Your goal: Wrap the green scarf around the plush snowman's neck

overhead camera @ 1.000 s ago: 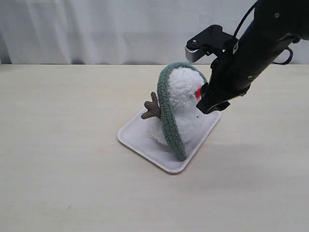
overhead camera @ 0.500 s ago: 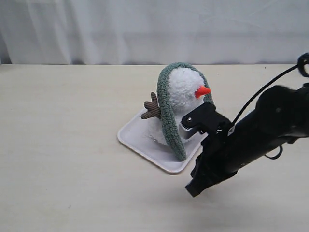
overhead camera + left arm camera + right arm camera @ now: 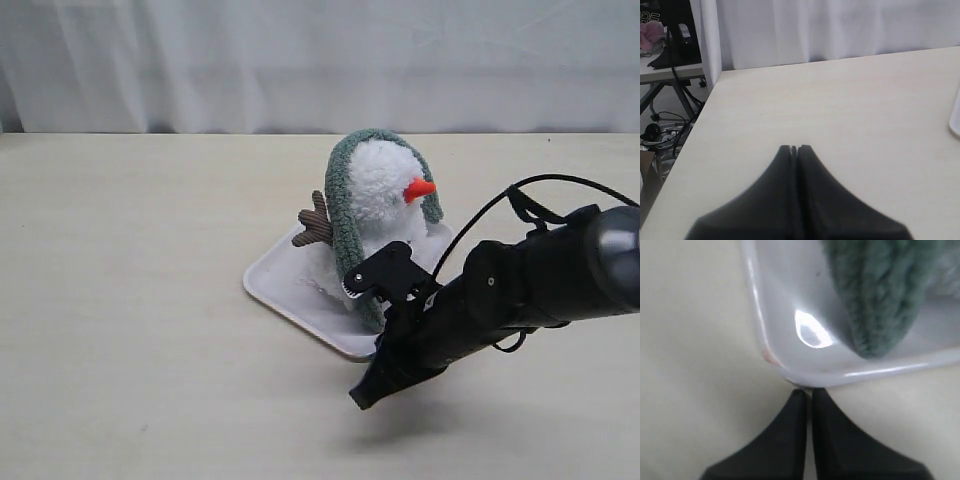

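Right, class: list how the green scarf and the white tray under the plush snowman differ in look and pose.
The green scarf is fuzzy, grey-green knit; the white tray is smooth and glossy. The scarf arches over the head of the plush snowman, one end reaching the tray; the tray lies flat on the table. Both touch the snowman.

Lab-like robot workspace, pale bare desk [image 3: 150, 350], white curtain [image 3: 300, 60] backdrop, loose cables [image 3: 662, 129] on floor, cluttered side table [image 3: 670, 71] beyond
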`<state>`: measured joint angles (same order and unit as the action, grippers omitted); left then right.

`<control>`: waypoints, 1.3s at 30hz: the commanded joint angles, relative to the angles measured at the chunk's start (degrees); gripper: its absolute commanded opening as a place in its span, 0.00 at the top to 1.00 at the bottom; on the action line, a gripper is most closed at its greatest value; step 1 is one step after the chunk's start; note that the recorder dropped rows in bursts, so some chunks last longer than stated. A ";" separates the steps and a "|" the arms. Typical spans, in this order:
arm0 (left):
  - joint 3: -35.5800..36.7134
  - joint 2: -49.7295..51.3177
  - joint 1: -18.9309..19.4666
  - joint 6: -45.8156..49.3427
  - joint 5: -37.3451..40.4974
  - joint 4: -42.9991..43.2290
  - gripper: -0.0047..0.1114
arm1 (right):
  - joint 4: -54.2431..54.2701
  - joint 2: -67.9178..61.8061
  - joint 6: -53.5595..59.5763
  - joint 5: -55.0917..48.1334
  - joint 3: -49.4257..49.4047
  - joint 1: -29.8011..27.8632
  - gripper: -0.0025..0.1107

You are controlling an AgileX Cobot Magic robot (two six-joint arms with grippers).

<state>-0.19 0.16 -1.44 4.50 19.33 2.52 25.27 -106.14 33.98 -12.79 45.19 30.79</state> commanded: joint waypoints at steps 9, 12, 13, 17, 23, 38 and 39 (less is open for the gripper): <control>0.19 -0.16 0.06 -0.03 -0.60 -0.23 0.96 | 3.32 -9.77 0.02 0.28 7.74 0.59 0.94; 0.19 -0.16 0.06 -0.03 -0.60 -0.23 0.96 | 3.42 -10.59 1.82 0.50 10.20 2.35 0.94; 0.19 -0.16 0.06 -0.03 -0.60 -0.23 0.96 | 3.42 -10.85 2.25 0.51 11.09 3.08 0.94; 0.19 -0.16 0.06 -0.03 -0.60 -0.23 0.96 | 3.42 -11.09 2.44 0.69 14.33 4.63 0.94; 0.19 -0.16 0.06 -0.03 -0.60 -0.23 0.96 | 0.81 -8.91 2.44 -10.51 19.00 4.40 0.94; 0.19 -0.16 0.06 -0.03 -0.60 -0.23 0.96 | -11.85 8.46 -18.39 15.00 -0.60 -11.21 0.94; 0.19 -0.16 0.06 -0.03 -0.60 -0.23 0.96 | -11.09 8.27 -18.49 18.30 -1.92 -12.26 0.94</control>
<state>-0.19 0.16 -1.44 4.50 19.33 2.52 12.55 -98.40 15.99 -3.63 47.17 21.48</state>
